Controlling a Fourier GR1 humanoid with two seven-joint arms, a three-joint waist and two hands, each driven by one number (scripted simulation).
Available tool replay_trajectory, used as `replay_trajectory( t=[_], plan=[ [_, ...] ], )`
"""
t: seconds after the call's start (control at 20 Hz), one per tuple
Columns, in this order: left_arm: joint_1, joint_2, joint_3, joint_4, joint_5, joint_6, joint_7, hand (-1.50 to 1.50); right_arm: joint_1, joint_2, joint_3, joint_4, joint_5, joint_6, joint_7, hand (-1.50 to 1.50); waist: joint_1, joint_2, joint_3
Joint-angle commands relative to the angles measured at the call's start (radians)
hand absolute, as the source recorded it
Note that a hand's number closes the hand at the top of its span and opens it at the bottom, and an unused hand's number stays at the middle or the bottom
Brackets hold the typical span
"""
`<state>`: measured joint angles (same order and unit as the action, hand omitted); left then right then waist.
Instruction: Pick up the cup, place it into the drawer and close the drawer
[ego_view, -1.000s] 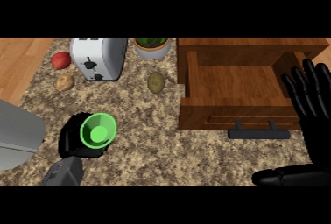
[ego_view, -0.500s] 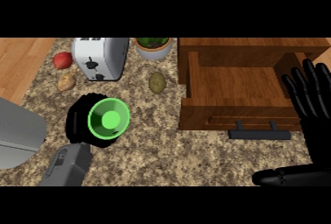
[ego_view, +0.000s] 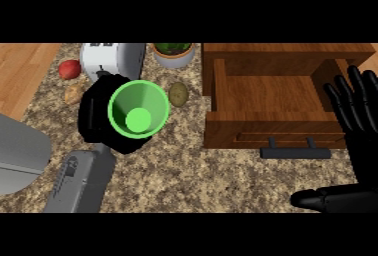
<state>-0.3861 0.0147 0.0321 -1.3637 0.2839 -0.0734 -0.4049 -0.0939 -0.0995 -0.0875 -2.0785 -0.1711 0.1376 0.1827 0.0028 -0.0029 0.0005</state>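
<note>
Speckled granite counter (ego_view: 192, 175), with wood flooring showing at its left edge, carries the items you see listed below.

Cup (ego_view: 138, 110): bright green, mouth facing you, held above the counter left of the drawer, with the left hand (ego_view: 96, 117) curled round it from behind.

Drawer (ego_view: 273, 107): wooden, pulled open, its black handle (ego_view: 295, 152) toward you; the cup is beside it, not inside.

Right hand (ego_view: 358, 112): fingers straight and spread, upright at the drawer's right side; thumb low near the view's bottom right.

Toaster (ego_view: 111, 57): white, at the counter's far edge, just behind the cup.

Potted plant (ego_view: 173, 52): right of the toaster.

Apple (ego_view: 70, 69): red, left of the toaster.

Potato (ego_view: 178, 93): between cup and drawer. A second tan piece (ego_view: 74, 92) lies left of your left hand.
</note>
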Motion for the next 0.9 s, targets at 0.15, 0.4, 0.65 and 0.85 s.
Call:
replay_trajectory(
  t=[0.15,0.4,0.65,0.85],
  plan=[
    [-0.169,0.012,-0.012,-0.086,-0.009,0.124,0.182,1.50,0.028,-0.017,-0.026,0.013,-0.018,0.038,-0.049,-1.50,-0.006,0.002,0.000],
    [-0.317,0.015,-0.030,-0.012,-0.051,0.195,0.264,1.50,0.026,0.003,-0.003,-0.054,-0.010,-0.004,0.021,-1.50,-0.011,0.002,0.000],
    [-0.470,-0.014,-0.067,0.107,-0.088,0.297,0.247,1.50,-0.066,-0.030,-0.052,0.059,-0.042,0.014,0.005,-1.50,-0.013,0.004,0.000],
    [-0.566,-0.014,-0.070,0.232,-0.062,0.304,0.267,1.50,0.005,0.002,0.000,0.020,-0.003,0.017,-0.032,-1.50,-0.020,0.005,0.000]
  ],
)
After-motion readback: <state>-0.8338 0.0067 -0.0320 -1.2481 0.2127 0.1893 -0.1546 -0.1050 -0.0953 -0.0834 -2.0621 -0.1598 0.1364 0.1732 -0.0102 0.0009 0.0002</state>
